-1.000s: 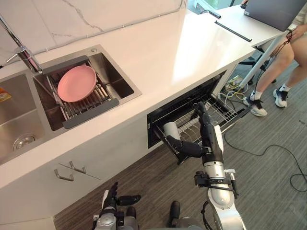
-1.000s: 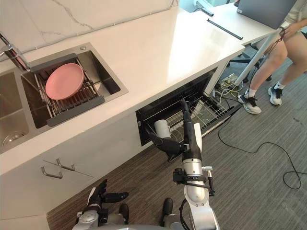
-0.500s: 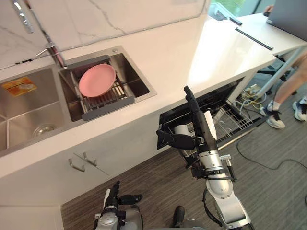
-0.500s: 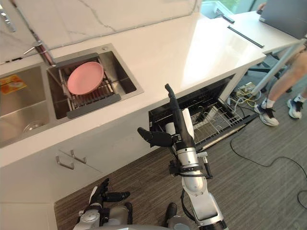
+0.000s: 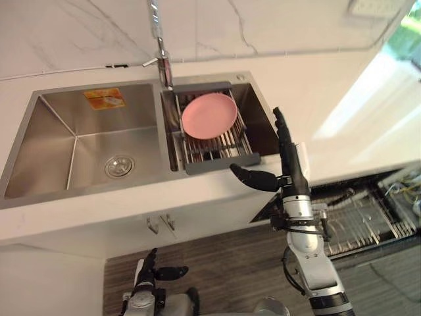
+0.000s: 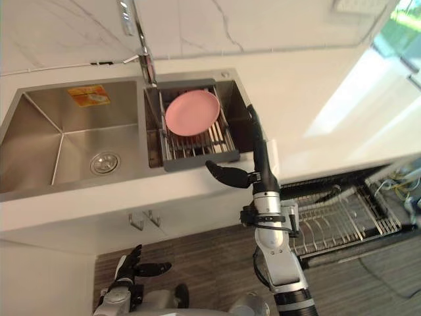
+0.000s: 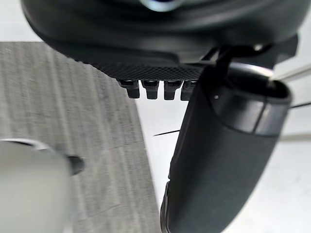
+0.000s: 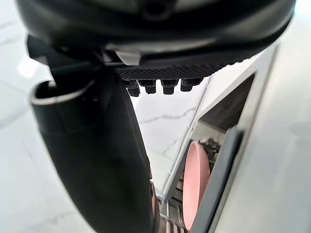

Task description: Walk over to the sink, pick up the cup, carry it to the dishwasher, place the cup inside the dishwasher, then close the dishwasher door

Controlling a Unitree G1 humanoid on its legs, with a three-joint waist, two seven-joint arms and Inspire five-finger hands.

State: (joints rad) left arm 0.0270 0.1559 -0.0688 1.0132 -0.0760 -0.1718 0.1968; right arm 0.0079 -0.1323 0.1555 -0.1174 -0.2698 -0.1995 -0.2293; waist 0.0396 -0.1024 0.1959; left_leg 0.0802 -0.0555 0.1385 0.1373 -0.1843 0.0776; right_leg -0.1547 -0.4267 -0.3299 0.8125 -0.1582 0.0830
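Steel sink, two basins, let into a white worktop; all places below are reckoned from it.
Tap: behind the sink, at the divide between the basins.
Rack: across the right basin; bears a pink plate, laid nearly flat, presumably to drain.
Sticker and drain: left basin; otherwise bare.
Right hand: raised before the sink's right basin, over the worktop's front edge; fingers straight, thumb spread wide, holding nothing; judged free for the door.
Left hand: before the sink, well above the floor; fingers relaxed, empty, idle.
Dishwasher: under the worktop, right of the sink; wire basket drawn out, so the door is judged not yet shut.
Cup: in neither hand; its place cannot be told; possibly in the basket's hidden part.
Floor: grey-brown planks; wall behind the sink: white veined stone.
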